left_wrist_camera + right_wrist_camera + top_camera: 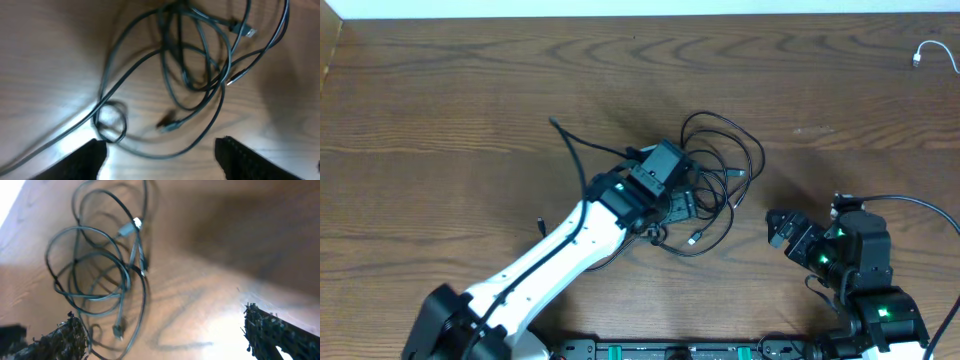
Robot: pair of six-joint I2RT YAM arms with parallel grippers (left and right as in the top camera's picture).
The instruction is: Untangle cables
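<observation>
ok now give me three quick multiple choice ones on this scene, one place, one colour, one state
1. Where does the white cable lie?
A in the central tangle
B near the far right corner of the table
C off the table

2. What colour are the tangled cables below the left gripper?
A black
B red
C yellow

3. How does the right gripper stand?
A shut on a cable
B shut and empty
C open, holding nothing

Answers: B, it lies alone at the overhead view's upper right. A, the loops look dark in every view. C, its jaws stand wide apart, clear of the tangle.
</observation>
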